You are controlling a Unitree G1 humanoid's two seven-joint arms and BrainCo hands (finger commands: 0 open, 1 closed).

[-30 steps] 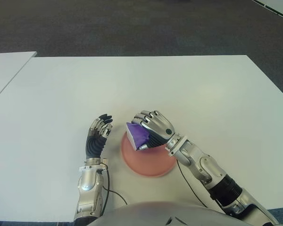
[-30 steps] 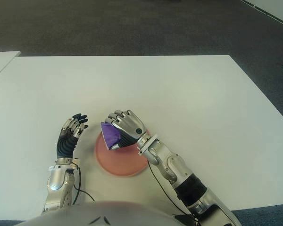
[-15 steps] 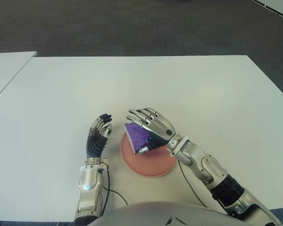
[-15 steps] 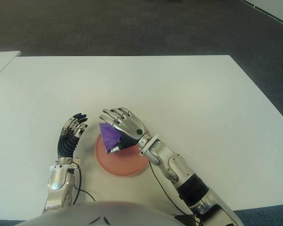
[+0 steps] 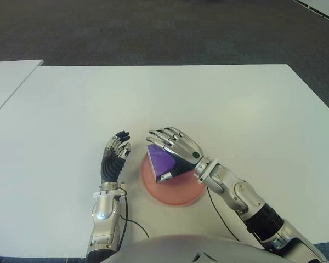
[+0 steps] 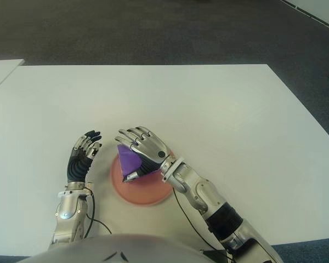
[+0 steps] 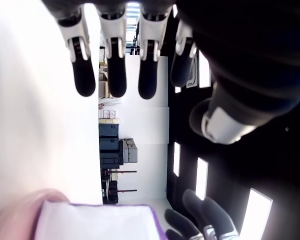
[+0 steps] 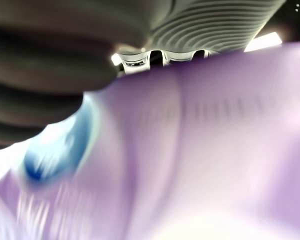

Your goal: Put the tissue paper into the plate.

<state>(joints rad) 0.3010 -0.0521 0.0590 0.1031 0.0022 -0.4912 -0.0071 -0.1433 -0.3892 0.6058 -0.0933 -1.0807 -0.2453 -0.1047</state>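
Note:
A purple tissue pack [image 5: 159, 159] stands tilted on the left part of the pink plate [image 5: 181, 193], which lies on the white table near its front edge. My right hand [image 5: 175, 148] arches over the pack with its fingers stretched out and the thumb low beside the pack; the pack still leans against the palm. Purple from the pack [image 8: 200, 150] fills the right wrist view. My left hand [image 5: 114, 156] shows just left of the plate, fingers relaxed and holding nothing. Past its fingers [image 7: 115, 75], the left wrist view catches the pack [image 7: 100, 222].
The white table [image 5: 170, 98] stretches wide behind and to both sides of the plate. A second white table [image 5: 5, 76] adjoins at the far left. Dark carpet lies beyond the far edge.
My right hand's fingers have uncurled from around the tissue pack, and the pack has settled lower onto the plate. The left hand has barely moved.

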